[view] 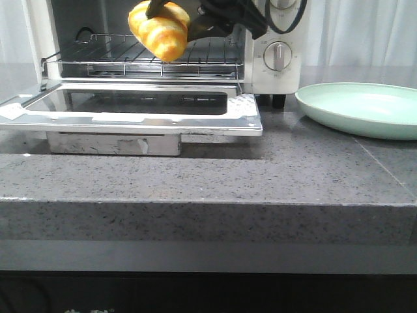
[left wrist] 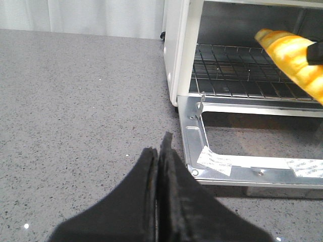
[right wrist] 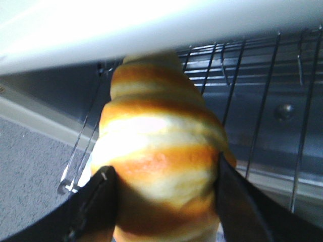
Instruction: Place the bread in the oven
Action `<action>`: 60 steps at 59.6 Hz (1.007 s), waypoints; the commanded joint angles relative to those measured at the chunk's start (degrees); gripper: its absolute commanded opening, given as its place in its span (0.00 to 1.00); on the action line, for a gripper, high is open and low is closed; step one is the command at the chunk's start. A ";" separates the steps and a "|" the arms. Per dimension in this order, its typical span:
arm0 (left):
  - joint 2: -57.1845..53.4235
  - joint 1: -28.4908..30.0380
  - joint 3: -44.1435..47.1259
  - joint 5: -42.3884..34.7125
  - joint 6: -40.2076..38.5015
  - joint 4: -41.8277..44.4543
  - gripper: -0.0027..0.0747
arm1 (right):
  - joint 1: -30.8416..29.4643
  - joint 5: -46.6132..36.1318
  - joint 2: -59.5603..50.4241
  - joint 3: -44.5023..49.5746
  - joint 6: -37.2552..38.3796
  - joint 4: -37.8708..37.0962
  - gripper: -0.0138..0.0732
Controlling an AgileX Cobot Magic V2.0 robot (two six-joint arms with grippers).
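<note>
- Front view, far left: I see the oven [view: 163,65] with its glass door [view: 130,107] dropped flat toward me over the grey stone counter [view: 195,176], and the wire rack [view: 150,55] exposed inside the cavity.
- Left wrist view: my left gripper [left wrist: 159,166] is held well above the counter [left wrist: 75,101], off the oven's [left wrist: 176,50] outer side; its two black fingers are pressed together with nothing between them.
- Front view, centre: the bread [view: 159,27] is held in the air at the oven mouth, above the front edge of the rack and not resting on it.
- Right wrist view: my right gripper [right wrist: 164,201] pinches the bread [right wrist: 161,151] across its width, one black finger [right wrist: 96,206] on each flank, with the rack [right wrist: 262,101] beyond it.
- Front view, right of centre: the white knobs [view: 279,56] sit on the oven's control panel; a black foot [view: 279,101] shows beneath.
- Front view, far right: a pale green plate [view: 365,111] lies on the counter beside the oven, apart from the bread.
</note>
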 commanded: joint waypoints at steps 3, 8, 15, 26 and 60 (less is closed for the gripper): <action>0.38 0.00 -1.48 -4.29 -0.16 -0.61 0.01 | -0.39 -3.95 -1.78 -3.28 -0.64 1.36 0.46; 0.38 0.00 -1.48 -4.29 -0.16 -0.61 0.01 | -0.39 -4.22 -1.45 -3.27 -0.64 1.36 0.58; 0.38 0.00 -1.48 -4.29 -0.16 -0.61 0.01 | -0.39 -3.99 -1.27 -3.27 -0.64 1.36 0.79; 0.38 0.00 -1.48 -4.29 -0.16 -0.61 0.01 | -0.39 -3.96 -1.58 -3.27 -0.64 1.36 0.86; 0.38 0.00 -1.48 -4.29 -0.16 -0.61 0.01 | -0.39 7.32 -11.60 -1.70 -2.24 -3.21 0.28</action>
